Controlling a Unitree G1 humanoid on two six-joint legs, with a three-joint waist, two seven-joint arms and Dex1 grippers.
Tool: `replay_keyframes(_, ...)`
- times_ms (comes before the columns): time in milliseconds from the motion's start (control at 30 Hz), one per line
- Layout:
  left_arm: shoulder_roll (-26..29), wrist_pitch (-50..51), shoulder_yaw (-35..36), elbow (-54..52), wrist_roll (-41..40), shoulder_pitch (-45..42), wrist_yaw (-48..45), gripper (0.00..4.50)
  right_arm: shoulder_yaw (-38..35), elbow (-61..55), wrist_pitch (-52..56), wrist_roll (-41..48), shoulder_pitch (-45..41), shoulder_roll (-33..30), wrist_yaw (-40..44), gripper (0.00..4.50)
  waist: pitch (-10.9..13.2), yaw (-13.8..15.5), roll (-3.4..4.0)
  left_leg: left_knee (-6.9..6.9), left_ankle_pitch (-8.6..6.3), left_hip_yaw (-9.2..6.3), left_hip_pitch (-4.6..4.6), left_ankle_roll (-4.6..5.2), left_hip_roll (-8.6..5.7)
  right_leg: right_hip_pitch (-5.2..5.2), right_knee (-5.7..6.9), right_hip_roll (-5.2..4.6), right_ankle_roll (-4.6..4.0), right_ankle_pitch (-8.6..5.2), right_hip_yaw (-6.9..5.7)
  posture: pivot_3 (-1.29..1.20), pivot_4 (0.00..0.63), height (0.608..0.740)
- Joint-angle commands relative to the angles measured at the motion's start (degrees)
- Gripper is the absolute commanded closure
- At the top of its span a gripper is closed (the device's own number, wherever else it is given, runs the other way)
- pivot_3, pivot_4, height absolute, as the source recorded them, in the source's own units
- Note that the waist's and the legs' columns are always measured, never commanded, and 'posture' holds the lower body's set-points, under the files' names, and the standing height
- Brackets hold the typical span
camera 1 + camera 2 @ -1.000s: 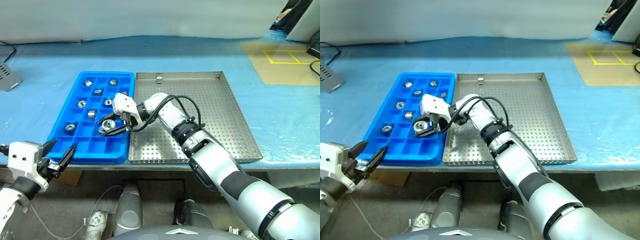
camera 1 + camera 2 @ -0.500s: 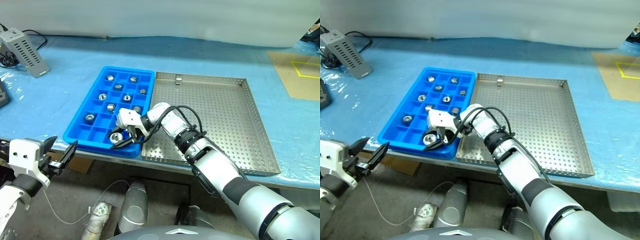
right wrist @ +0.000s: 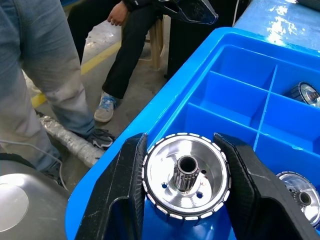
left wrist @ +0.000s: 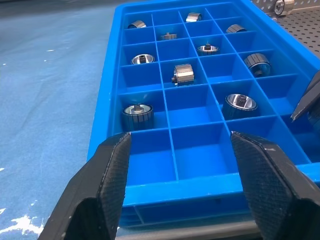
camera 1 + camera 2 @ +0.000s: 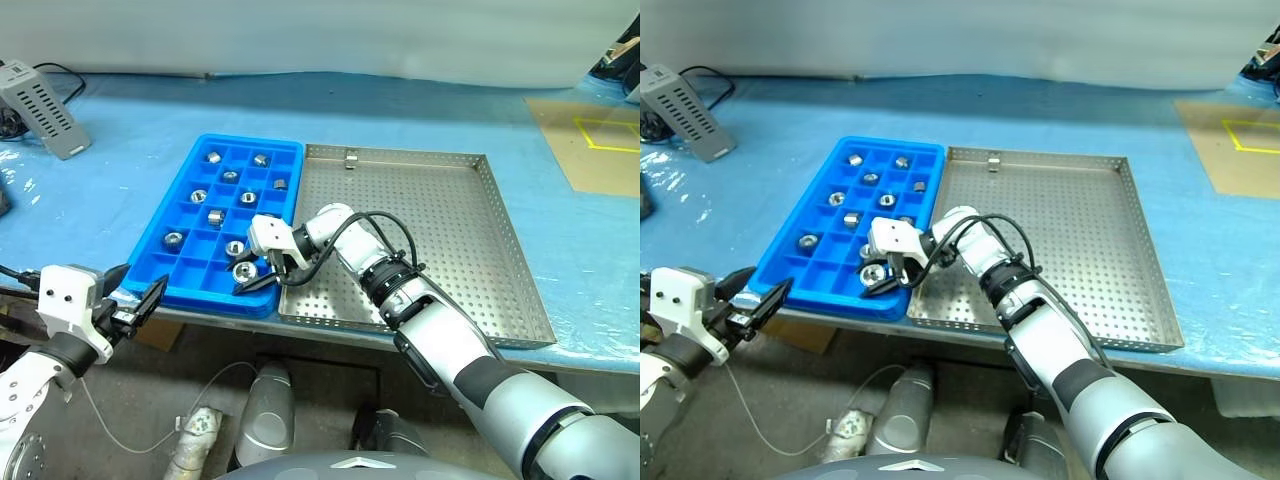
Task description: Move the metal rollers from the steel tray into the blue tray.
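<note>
Holding one of the metal rollers (image 3: 186, 182) between its two black fingers (image 3: 122, 195), the right gripper (image 5: 262, 274) hangs over the near edge of the blue tray (image 5: 190, 170), low above a compartment of the front row. The fingers are clamped on the roller's ribbed outer rim, one on each side, with its flat face and central hub turned toward the wrist camera. Just past the fingers another roller (image 3: 301, 199) lies in a neighbouring compartment, and more sit scattered in cells farther along the blue tray. Behind the right gripper's arm lies the steel tray (image 5: 450, 200); its perforated floor looks bare apart from one small piece (image 5: 348, 158) against the far rim, too small to tell whether it is a roller.

The left gripper (image 4: 180, 145) waits just off the blue tray's near edge, fingers well apart and holding nothing, pointed along the rows of compartments.

As a solid machined part, the roller is probably heavy for its bulk, stiff and not fragile, but smooth metal can slide between hard pads. The ribbed rim, gripped across its full width as now, seems the safest hold; the thin hub would likely give too little purchase. Released from this low, it should drop flat into its cell.
</note>
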Motion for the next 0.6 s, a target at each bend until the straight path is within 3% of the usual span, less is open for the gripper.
replay_keyframes(33, 0.76, -0.28, 0.17, -0.21, -0.08, -0.28, -0.24, 1.15, -0.39, -1.68, -1.19, 0.8, 0.36, 0.38, 0.05, 2.04, 0.0, -0.01, 0.0, 0.0, 0.0, 0.0, 0.0, 0.0, 0.0, 0.0, 0.0, 0.0, 0.0, 0.0, 0.0, 0.54, 0.15, 0.74)
replay_keyframes(200, 0.95, -0.29, -0.07, 0.16, 0.01, -0.57, -0.38, 1.15, -0.32, -1.66, -0.6, 0.2, 0.17, 0.51, -1.79, 0.56, -0.01, -0.03, 0.0, 0.0, 0.0, 0.0, 0.01, 0.0, 0.0, 0.01, 0.01, 0.0, 0.0, 0.0, 0.0, 0.53, 0.15, 0.74)
replay_keyframes(600, 1.52, -0.55, -2.04, 1.8, 0.23, -3.18, -0.73, 1.15, -4.88, -7.54, 3.63, 4.16, -2.03, -0.43, -4.87, 0.56, 0.0, -0.42, 0.0, 0.02, 0.0, 0.01, 0.01, -0.01, 0.0, 0.01, 0.03, 0.01, 0.0, 0.0, 0.01, 0.5, 0.15, 0.74)
